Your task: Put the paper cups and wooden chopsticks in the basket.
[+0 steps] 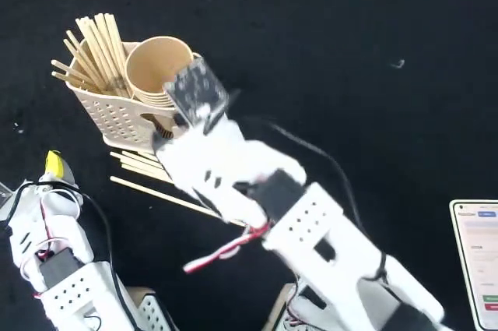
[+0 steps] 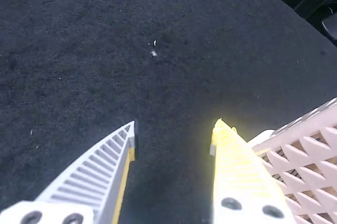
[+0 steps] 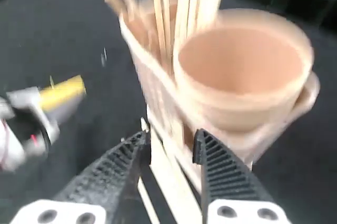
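A white lattice basket (image 1: 117,117) stands at the far left and holds a bundle of wooden chopsticks (image 1: 97,51) and stacked paper cups (image 1: 159,70). Loose chopsticks (image 1: 167,197) lie on the black cloth just in front of it. My right gripper (image 1: 162,135) is at the basket's near right corner. In the right wrist view its black fingers (image 3: 124,163) stand a little apart, with pale chopsticks (image 3: 168,184) in the gap, the basket (image 3: 152,103) and cups (image 3: 242,71) right ahead. My left gripper (image 2: 174,134) hangs open over bare cloth beside the basket (image 2: 310,150).
A phone (image 1: 476,257) lies at the table's right edge. A red and white cable (image 1: 226,249) hangs from the right arm. The left arm (image 1: 47,230) sits at the near left. Black cloth stretches free to the right and behind.
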{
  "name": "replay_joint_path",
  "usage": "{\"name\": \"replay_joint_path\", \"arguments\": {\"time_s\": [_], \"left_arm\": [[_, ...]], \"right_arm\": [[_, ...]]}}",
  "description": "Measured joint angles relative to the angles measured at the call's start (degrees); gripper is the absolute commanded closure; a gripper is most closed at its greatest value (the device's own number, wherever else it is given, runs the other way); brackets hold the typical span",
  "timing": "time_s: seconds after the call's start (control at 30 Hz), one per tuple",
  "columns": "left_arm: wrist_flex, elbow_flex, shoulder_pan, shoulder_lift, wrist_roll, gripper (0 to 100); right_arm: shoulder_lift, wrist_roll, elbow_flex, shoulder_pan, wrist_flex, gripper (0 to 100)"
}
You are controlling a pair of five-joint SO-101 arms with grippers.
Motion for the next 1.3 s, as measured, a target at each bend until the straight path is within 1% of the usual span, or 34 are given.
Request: {"name": "replay_joint_path", "arguments": {"time_s": [0.07,0.13,0.27,0.37,0.43,0.6,0.83,1.13,1.3], "left_arm": [[0.0,0.0,0.0,0.0,0.0,77],[0.0,0.0,0.0,0.0,0.0,77],[0.0,0.0,0.0,0.0,0.0,77],[0.0,0.0,0.0,0.0,0.0,77],[0.0,0.0,0.0,0.0,0.0,77],[0.0,0.0,0.0,0.0,0.0,77],[0.0,0.0,0.0,0.0,0.0,77],[0.0,0.0,0.0,0.0,0.0,77],[0.0,0.0,0.0,0.0,0.0,77]], "right_arm": [[-2.6,0.0,8.5,0.0,-6.2,86.4],[-4.6,0.0,17.2,0.0,-14.5,86.4],[-5.4,0.0,32.5,0.0,-34.7,86.4],[-4.8,0.0,39.8,0.6,-49.0,86.4],[-3.0,0.0,40.4,2.5,-54.7,86.4],[6.5,0.0,37.4,7.1,-57.7,86.4],[20.1,0.0,27.9,7.9,-58.8,86.4],[22.6,-0.1,26.1,8.7,-59.2,86.4],[22.9,0.0,25.4,12.5,-60.8,86.4]]}}
